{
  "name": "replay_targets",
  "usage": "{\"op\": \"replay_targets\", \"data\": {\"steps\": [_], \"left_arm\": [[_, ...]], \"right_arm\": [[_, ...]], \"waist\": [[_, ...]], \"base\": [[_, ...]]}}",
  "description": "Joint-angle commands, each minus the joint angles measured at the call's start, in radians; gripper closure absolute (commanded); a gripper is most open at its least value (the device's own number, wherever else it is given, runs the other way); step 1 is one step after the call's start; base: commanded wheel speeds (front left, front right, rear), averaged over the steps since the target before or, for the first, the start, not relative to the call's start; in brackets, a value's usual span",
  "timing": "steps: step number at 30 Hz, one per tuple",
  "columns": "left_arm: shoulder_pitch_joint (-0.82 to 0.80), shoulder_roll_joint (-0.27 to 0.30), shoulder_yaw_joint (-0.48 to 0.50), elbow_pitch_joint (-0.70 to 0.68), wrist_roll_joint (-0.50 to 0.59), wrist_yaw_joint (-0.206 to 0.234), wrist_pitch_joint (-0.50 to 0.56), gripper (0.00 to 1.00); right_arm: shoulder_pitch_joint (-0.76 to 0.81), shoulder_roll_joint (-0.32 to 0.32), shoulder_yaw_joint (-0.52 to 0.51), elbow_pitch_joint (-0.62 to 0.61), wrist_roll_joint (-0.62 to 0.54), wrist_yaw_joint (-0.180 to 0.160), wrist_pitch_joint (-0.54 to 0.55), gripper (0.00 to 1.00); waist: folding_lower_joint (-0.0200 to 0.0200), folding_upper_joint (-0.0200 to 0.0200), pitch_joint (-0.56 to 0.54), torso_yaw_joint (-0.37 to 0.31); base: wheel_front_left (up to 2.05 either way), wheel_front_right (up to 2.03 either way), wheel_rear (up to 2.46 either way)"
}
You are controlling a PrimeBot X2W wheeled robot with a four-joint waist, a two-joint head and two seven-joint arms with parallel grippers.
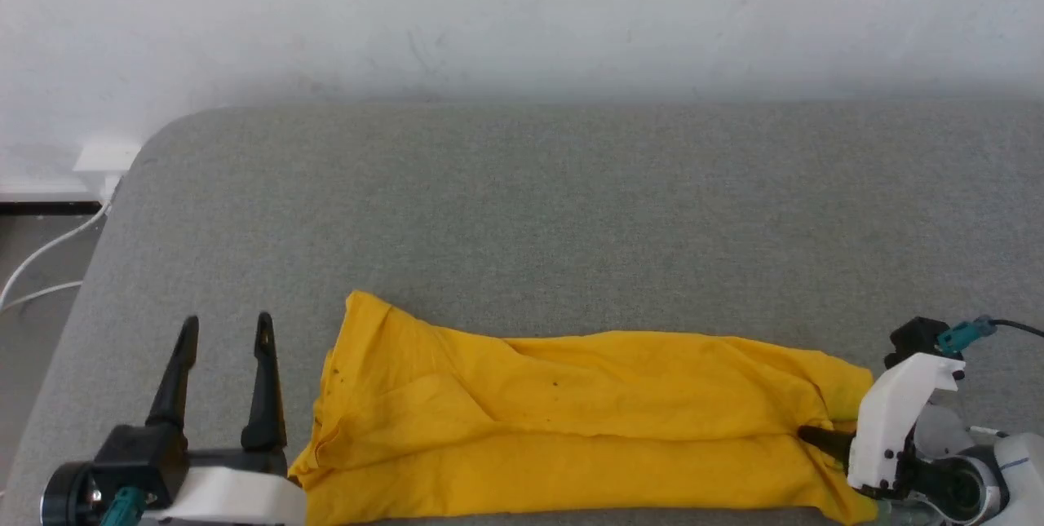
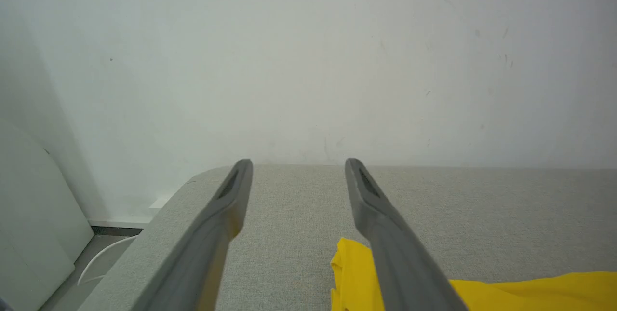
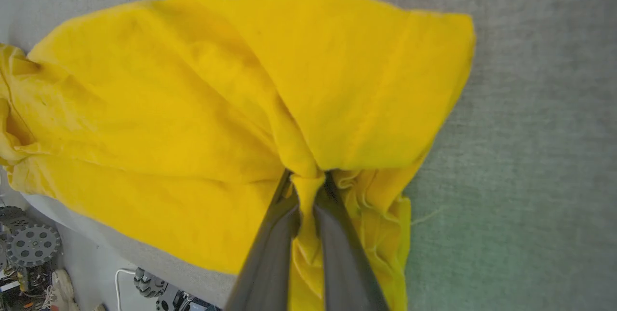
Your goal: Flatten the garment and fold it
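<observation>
Yellow T-shirt (image 1: 571, 420), bunched lengthwise, is pinched at one end by the clamped right gripper (image 3: 308, 179), likely for spreading flat. The left gripper (image 1: 222, 330) is spread wide beside the other end, holding nothing.

No text, label, brand, number or sign can be read in any view. The garment (image 1: 571, 420) shows plain yellow cloth on every face turned to the cameras.

head looks down; all views share garment (image 1: 571, 420)
</observation>
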Motion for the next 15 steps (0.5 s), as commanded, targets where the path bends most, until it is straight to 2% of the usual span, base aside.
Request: {"op": "replay_targets", "data": {"steps": [1, 8, 11, 15], "left_arm": [[0.019, -0.004, 0.005, 0.011, -0.001, -0.01, -0.005, 0.0], [0.059, -0.017, -0.016, 0.033, 0.008, -0.013, -0.002, 0.0], [0.071, -0.019, -0.03, 0.026, 0.012, -0.011, 0.009, 0.0], [0.082, -0.021, -0.045, 0.017, 0.02, -0.003, 0.031, 0.0]], "right_arm": [[0.025, 0.008, 0.024, -0.005, 0.0, -0.001, -0.016, 1.0], [0.046, -0.097, 0.014, -0.094, -0.059, -0.001, -0.117, 1.0], [0.07, -0.134, -0.04, -0.105, -0.078, -0.001, -0.125, 1.0], [0.116, -0.175, -0.16, -0.109, -0.113, -0.001, -0.123, 1.0]], "waist": [[-0.0001, 0.0, -0.016, -0.007], [-0.0001, 0.0, -0.063, -0.023], [-0.0001, 0.0, -0.078, -0.033], [-0.0001, 0.0, -0.087, -0.045]], "base": [[0.0, 0.0, 0.0], [0.0, 0.0, 0.0], [0.0, 0.0, 0.0], [0.0, 0.0, 0.0]]}}
